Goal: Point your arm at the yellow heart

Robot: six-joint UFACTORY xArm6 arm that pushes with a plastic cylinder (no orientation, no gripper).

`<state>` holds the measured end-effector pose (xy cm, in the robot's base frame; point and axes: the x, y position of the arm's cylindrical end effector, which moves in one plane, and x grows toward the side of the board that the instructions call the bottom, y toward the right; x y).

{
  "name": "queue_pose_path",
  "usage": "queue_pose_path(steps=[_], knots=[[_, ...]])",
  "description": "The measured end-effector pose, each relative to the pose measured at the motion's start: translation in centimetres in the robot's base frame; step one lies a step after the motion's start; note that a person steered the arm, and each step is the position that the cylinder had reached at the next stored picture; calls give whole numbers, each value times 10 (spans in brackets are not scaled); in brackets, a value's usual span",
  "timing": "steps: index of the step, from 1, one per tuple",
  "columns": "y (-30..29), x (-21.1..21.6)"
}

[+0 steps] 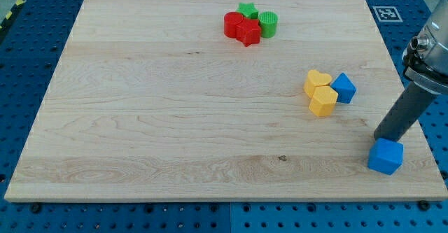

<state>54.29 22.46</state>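
The yellow heart (317, 81) lies at the view's right middle of the wooden board (140, 121). It touches a yellow hexagon-like block (323, 101) below it and a blue block (344, 87) on its right. My rod comes down from the view's right edge. My tip (380, 139) is at the lower right, right behind a blue cube (386, 156). The tip is well to the lower right of the yellow heart, apart from it.
A cluster at the view's top centre holds a red cylinder (232, 24), a red star-like block (248, 32), a green star (246, 10) and a green cylinder (268, 24). The board's right edge lies close to the blue cube.
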Motion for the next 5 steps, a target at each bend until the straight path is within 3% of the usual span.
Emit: queue_pose_path(steps=[1,2,3,4,5], knots=[[-67,0],[-132,-30],[-140,-95],[-138,-116],[-128,-99]])
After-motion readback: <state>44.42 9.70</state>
